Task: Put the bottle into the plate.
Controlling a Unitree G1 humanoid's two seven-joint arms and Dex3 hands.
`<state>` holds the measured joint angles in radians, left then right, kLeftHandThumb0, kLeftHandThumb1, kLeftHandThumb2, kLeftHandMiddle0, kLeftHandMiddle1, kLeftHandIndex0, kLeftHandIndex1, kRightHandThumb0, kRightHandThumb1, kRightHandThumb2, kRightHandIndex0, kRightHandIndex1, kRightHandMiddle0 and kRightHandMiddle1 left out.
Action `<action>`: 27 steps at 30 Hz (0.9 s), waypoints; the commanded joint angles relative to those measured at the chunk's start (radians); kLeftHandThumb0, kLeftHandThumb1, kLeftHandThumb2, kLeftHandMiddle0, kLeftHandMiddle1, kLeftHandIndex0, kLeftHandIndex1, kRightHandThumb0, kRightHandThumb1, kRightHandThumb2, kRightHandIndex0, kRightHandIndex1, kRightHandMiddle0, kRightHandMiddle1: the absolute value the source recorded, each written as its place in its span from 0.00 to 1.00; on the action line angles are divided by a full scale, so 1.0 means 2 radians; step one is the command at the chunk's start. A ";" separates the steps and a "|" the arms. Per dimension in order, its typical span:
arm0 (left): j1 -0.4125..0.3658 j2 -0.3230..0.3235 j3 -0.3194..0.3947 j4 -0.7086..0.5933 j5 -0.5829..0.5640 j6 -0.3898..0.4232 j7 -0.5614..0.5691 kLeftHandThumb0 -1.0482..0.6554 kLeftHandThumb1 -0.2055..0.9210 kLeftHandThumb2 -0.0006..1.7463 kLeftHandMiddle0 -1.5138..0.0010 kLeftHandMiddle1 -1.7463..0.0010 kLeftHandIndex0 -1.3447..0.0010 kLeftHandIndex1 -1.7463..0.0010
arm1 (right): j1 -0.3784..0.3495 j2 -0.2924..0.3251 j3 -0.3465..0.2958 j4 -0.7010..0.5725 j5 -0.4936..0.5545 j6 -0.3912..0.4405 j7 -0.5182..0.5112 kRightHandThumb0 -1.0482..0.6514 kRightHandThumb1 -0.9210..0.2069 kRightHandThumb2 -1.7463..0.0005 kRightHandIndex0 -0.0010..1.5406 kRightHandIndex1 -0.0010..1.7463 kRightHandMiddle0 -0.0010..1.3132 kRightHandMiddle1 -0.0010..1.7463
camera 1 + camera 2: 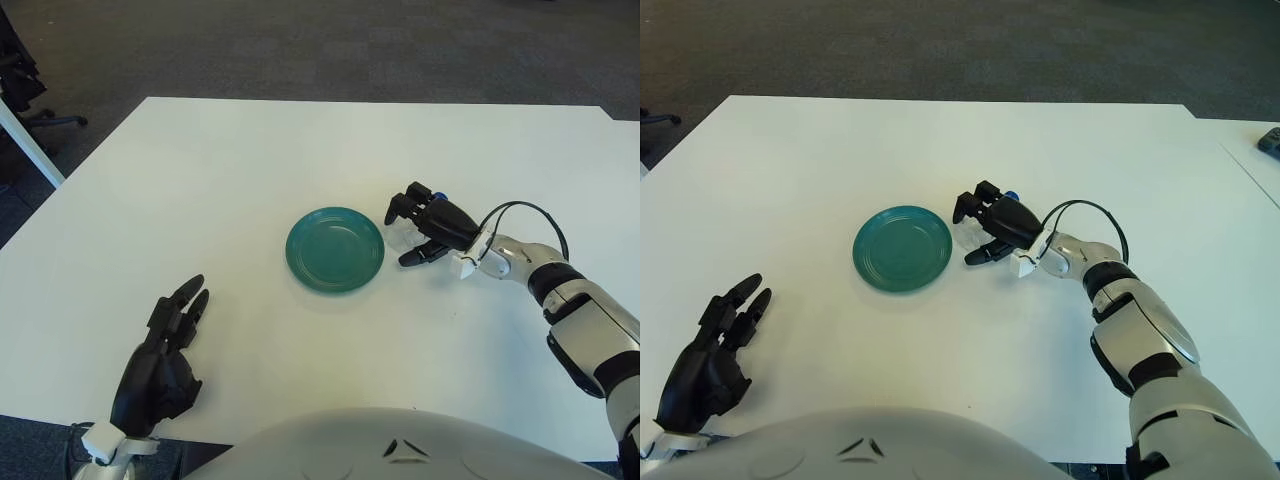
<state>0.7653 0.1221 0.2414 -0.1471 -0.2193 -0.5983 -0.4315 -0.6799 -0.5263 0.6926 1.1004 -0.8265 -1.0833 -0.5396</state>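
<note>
A dark green plate (335, 249) lies flat in the middle of the white table. Just to its right lies a clear bottle (971, 238) on the table, with its blue cap (440, 196) showing behind my knuckles. My right hand (401, 236) reaches in from the right and is curled over the bottle, with fingers (398, 206) on its far side and the thumb (416, 256) on its near side. Most of the bottle is hidden under the palm. My left hand (165, 350) shows idle at the lower left, well away from the plate.
The white table (220, 170) stretches wide around the plate. Its front edge runs close to my body at the bottom. A black cable (525, 210) loops over my right wrist. Dark carpet lies beyond the far edge.
</note>
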 commanded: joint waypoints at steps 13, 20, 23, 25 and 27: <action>0.030 -0.009 -0.018 0.017 0.039 0.015 0.029 0.08 1.00 0.61 0.82 1.00 1.00 0.65 | -0.015 -0.030 0.004 0.005 -0.023 -0.025 0.036 0.00 0.00 0.59 0.81 1.00 0.84 1.00; 0.008 -0.011 -0.033 0.032 0.055 0.022 0.051 0.06 1.00 0.61 0.82 1.00 1.00 0.65 | -0.032 -0.044 -0.003 -0.001 -0.022 -0.033 0.046 0.00 0.00 0.56 0.80 1.00 0.83 1.00; -0.002 -0.011 -0.040 0.037 0.060 0.027 0.059 0.06 1.00 0.61 0.83 1.00 1.00 0.65 | -0.042 -0.049 -0.008 0.000 -0.016 -0.040 0.059 0.00 0.00 0.54 0.79 1.00 0.83 1.00; -0.008 -0.011 -0.046 0.040 0.063 0.031 0.065 0.06 1.00 0.61 0.83 1.00 1.00 0.65 | -0.046 -0.052 -0.011 0.001 -0.013 -0.042 0.065 0.00 0.00 0.54 0.79 1.00 0.83 1.00; -0.012 -0.011 -0.050 0.042 0.064 0.034 0.070 0.06 1.00 0.61 0.83 1.00 1.00 0.65 | -0.051 -0.055 -0.014 0.001 -0.013 -0.045 0.069 0.00 0.00 0.53 0.78 1.00 0.83 1.00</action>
<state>0.7355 0.1151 0.1624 -0.1019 -0.1166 -0.5824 -0.3063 -0.7407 -0.6173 0.6825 1.1022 -0.8538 -1.1593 -0.4177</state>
